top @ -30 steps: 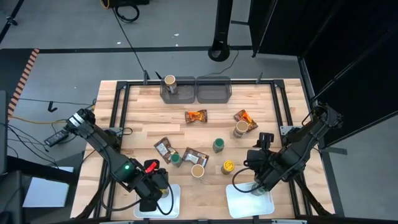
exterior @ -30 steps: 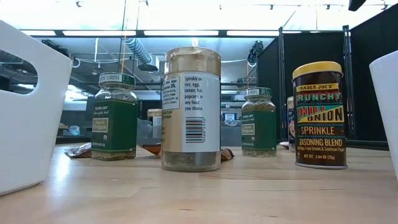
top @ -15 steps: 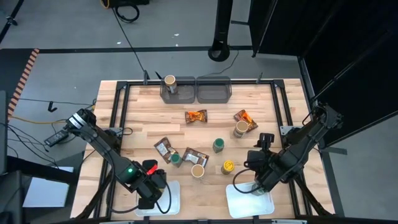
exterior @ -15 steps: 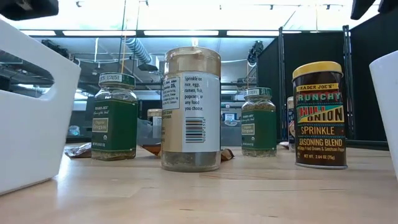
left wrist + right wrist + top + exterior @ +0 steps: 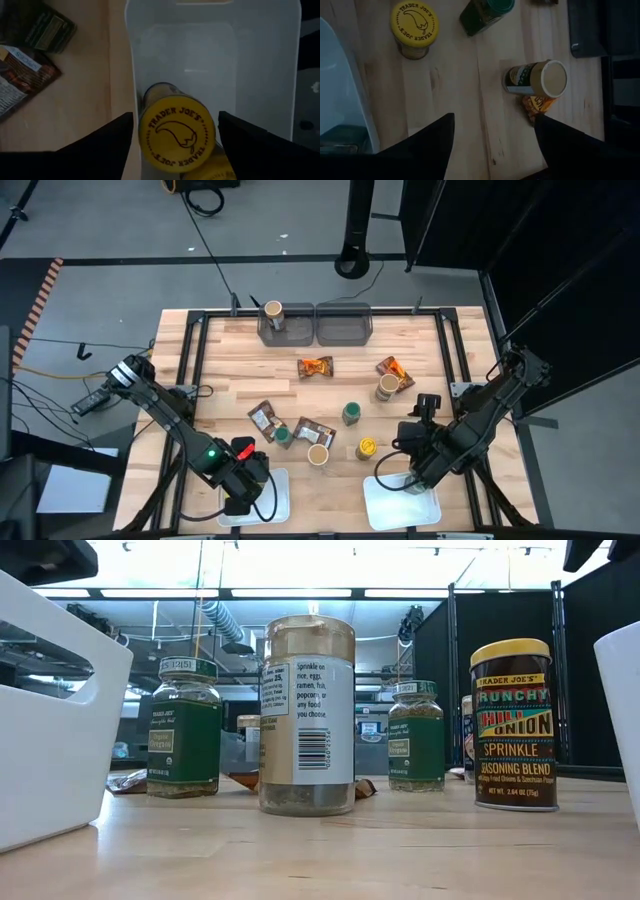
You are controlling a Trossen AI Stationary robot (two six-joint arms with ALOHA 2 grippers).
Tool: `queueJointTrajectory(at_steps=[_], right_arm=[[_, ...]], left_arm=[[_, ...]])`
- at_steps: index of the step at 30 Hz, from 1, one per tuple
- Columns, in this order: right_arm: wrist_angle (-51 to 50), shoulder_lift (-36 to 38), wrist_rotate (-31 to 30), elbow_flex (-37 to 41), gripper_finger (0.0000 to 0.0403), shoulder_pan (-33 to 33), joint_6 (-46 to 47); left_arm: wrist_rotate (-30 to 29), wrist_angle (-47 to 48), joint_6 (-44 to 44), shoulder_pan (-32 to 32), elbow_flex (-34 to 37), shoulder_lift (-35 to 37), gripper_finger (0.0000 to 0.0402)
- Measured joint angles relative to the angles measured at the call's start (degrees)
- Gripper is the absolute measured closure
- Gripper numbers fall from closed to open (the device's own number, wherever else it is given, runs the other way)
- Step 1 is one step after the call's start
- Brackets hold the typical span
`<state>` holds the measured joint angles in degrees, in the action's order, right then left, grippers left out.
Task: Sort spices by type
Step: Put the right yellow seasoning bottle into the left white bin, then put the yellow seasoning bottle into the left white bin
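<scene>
The left gripper (image 5: 243, 498) hangs over the left white tray (image 5: 281, 485) at the table's near edge, its fingers (image 5: 107, 145) spread wide on either side of a yellow-lidded jar (image 5: 176, 133) standing in the tray, not touching it. The right gripper (image 5: 418, 478) hovers over bare table just behind the right tray (image 5: 385, 510), jaws wide and empty. The other spices sit mid-table: 2 green-lidded jars (image 5: 351, 414), a yellow-lidded jar (image 5: 367, 448), 2 tan-lidded jars (image 5: 318, 455), 2 brown packets (image 5: 263, 419) and 2 orange packets (image 5: 315, 367). Another tan-lidded jar (image 5: 273, 314) stands in the left grey bin (image 5: 268, 332).
</scene>
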<state>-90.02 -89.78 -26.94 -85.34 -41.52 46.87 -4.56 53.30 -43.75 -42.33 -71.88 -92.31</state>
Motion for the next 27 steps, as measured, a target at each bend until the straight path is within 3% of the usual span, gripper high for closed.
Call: queueJointTrajectory(at_steps=[4, 16, 20, 23, 27], right_arm=[[0.0, 0.0, -0.6, 0.0, 0.0119, 0.0, 0.0], [0.3, 2.3, -13.1, 0.0, 0.0120, 2.8, -2.1], [4.1, 3.8, -14.4, 0.0, 0.0127, 4.9, -3.4], [8.9, 5.3, -12.3, 0.0, 0.0133, 6.7, -3.9], [17.1, 7.3, 1.6, 0.0, 0.0140, 11.3, -5.1]], left_arm=[[0.8, 0.1, 0.0, 0.0, 0.0, 0.1, 0.0096], [-0.2, 4.3, 1.9, 3.5, -1.5, 5.2, 0.0092], [-0.5, 6.1, 3.3, 5.2, -1.5, 8.3, 0.0092], [-1.9, 7.2, 4.2, 6.5, -1.5, 10.7, 0.0092], [-4.1, 7.1, 5.9, 8.3, -1.6, 13.3, 0.0092]])
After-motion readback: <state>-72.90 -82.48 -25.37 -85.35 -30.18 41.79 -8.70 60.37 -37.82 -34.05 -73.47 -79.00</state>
